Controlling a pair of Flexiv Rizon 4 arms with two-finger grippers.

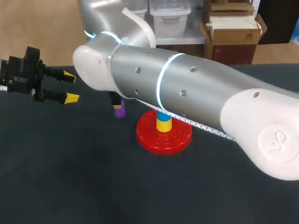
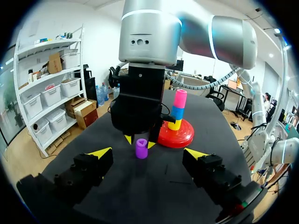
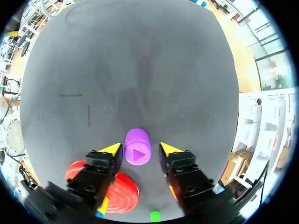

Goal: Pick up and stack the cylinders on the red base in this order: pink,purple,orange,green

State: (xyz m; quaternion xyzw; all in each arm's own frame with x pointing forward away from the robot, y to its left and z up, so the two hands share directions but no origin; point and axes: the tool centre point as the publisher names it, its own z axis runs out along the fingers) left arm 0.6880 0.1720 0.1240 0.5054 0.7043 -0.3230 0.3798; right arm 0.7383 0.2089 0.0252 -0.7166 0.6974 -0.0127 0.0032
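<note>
The right gripper (image 3: 140, 150) points straight down at the table (image 3: 140, 70), spread astride the one purple cylinder (image 3: 138, 147). Only the right wrist view shows the thin gap at each fingertip, and a green piece (image 3: 154, 215) behind the gripper. The head view hides this gripper under the right arm (image 1: 187, 88). Only the left wrist view shows the whole stack (image 2: 178, 111) on the red base (image 2: 180, 137): yellow, blue, pink, three in all. The left gripper (image 2: 148, 152) is spread and empty, pointing across at the purple cylinder.

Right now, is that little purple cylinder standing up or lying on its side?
Standing up: the purple cylinder rests on its end, with its triangle-marked top facing upward.
</note>
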